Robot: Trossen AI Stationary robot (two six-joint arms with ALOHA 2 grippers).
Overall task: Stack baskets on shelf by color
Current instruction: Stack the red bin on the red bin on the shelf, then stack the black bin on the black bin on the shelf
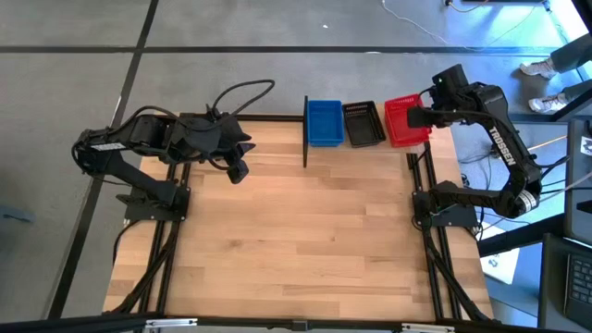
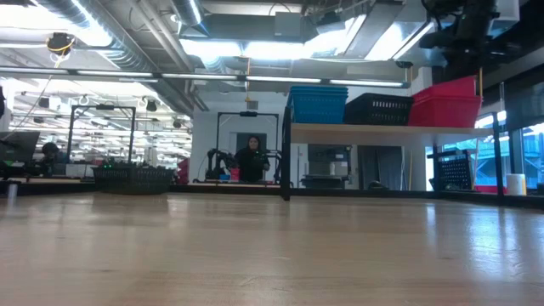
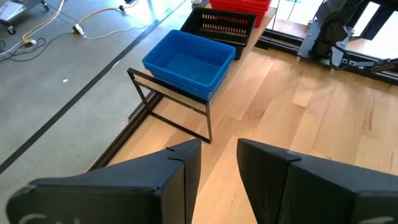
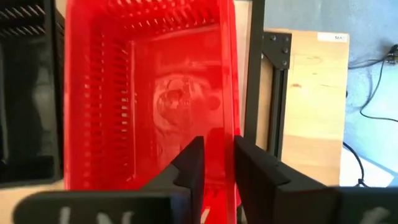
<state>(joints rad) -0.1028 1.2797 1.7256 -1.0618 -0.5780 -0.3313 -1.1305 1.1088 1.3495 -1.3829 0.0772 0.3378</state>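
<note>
Three stacks of baskets stand side by side on the shelf (image 2: pixel 365 133) at the table's far edge: blue (image 1: pixel 324 122), black (image 1: pixel 363 123) and red (image 1: pixel 400 120). In the low view the top red basket (image 2: pixel 446 93) sits a little aslant on the one below it. My right gripper (image 4: pixel 217 165) points steeply down over the red stack's right side, open, with the basket's right wall between its fingers. My left gripper (image 1: pixel 239 171) hangs open above the table's left part, well clear of the shelf, with nothing between its fingers (image 3: pixel 219 168). My right gripper comes from above with one finger (image 4: pixel 189 165) inside the top red basket and the other finger (image 4: pixel 252 168) outside its right wall (image 4: pixel 229 124). Whether either finger touches the wall I cannot tell. The basket rests on the stack.
The shelf's black posts (image 1: pixel 305 129) stand at its left end and beside the red stack (image 4: pixel 252 74). The wide wooden tabletop (image 1: pixel 305 231) stretches in front of the shelf. A person's shoes (image 1: pixel 546 83) show on the floor beyond the right arm.
</note>
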